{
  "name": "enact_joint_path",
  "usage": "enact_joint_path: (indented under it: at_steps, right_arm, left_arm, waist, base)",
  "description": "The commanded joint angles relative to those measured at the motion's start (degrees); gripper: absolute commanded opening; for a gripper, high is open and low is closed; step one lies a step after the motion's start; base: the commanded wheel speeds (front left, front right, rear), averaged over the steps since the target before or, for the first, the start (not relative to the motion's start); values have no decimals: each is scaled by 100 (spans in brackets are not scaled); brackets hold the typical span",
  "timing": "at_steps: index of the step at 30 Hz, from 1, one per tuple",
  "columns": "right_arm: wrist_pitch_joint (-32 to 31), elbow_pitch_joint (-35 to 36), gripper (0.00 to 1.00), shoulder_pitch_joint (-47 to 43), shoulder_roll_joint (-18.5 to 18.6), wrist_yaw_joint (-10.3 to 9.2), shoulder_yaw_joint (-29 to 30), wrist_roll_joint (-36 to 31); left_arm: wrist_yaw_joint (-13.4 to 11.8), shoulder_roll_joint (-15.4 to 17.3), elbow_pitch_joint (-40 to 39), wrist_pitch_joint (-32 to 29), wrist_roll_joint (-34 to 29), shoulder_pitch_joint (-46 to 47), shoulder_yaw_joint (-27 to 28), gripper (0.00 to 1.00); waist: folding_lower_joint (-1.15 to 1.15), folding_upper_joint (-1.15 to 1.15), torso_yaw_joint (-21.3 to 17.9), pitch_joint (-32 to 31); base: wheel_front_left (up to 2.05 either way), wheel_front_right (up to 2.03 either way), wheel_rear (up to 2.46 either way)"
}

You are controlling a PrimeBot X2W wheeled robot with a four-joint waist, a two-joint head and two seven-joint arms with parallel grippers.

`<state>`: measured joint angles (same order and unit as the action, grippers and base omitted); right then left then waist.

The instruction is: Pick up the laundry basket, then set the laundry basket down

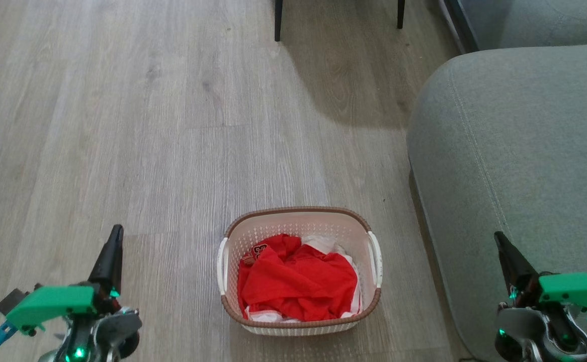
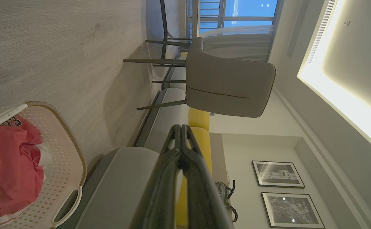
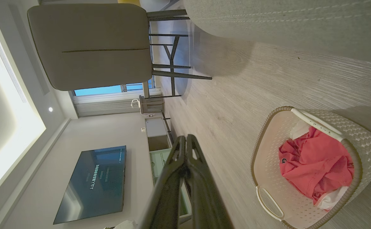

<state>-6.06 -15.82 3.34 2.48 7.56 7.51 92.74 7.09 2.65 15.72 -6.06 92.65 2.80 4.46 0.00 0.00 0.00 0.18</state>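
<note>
The laundry basket (image 1: 296,225) stands on the wood floor between my two arms, cream-white with a brown rim and white side handles. A crumpled red garment (image 1: 296,281) over some white cloth lies inside it. My left gripper (image 1: 115,234) hovers well to the basket's left, fingers pressed together and holding nothing. My right gripper (image 1: 498,240) is to the basket's right, in front of the sofa, also shut and holding nothing. The left wrist view has the basket (image 2: 65,159) at its lower left beside the left gripper (image 2: 181,127). In the right wrist view the basket (image 3: 365,140) sits at the lower right of the right gripper (image 3: 185,137).
A grey sofa (image 1: 519,151) fills the right side, close to the basket's right handle. Dark chair legs (image 1: 277,20) stand at the far end of the floor, belonging to a grey chair (image 2: 228,86). A wall television (image 3: 93,181) hangs across the room.
</note>
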Motion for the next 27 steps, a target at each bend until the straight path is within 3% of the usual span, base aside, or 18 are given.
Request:
enact_joint_path:
  at_steps: [1, 2, 3, 4, 5, 17, 27]
  right_arm:
    - [-46, 179, 0, 285, 40, -8, -95, -61]
    - [1, 1, 100, 0, 0, 0, -1, 0]
    - [6, -56, 0, -15, -5, 0, -12, 0]
    - [7, -141, 0, -49, -23, 1, -18, 0]
    - [9, -243, 100, -100, -40, 0, -25, 0]
    - [183, -201, 100, -164, -42, 0, -137, -166]
    - [352, 20, 100, -158, -35, 0, -169, -775]
  left_arm:
    - [40, 22, -168, -46, -52, 339, 210, 0]
    - [0, 0, -1, 1, -1, 0, 0, 100]
    - [-5, -1, 57, 7, 1, -19, -13, 0]
    - [-5, -2, 136, 7, 0, -64, -24, 0]
    - [-7, -4, 239, 8, 0, -133, -27, 100]
    - [-32, -3, 146, 185, -182, -201, -142, 100]
    - [-134, -1, -95, 353, -692, -177, -249, 100]
  waist:
    - [0, 0, 0, 0]
    - [0, 0, 0, 0]
    - [0, 0, 0, 0]
    - [0, 0, 0, 0]
    - [0, 0, 0, 0]
    - [0, 0, 4, -16]
    - [0, 0, 8, -19]
  base:
    - [0, 0, 0]
    - [0, 0, 0]
    - [0, 0, 0]
    - [0, 0, 0]
    - [0, 0, 0]
    - [0, 0, 0]
    - [0, 0, 0]
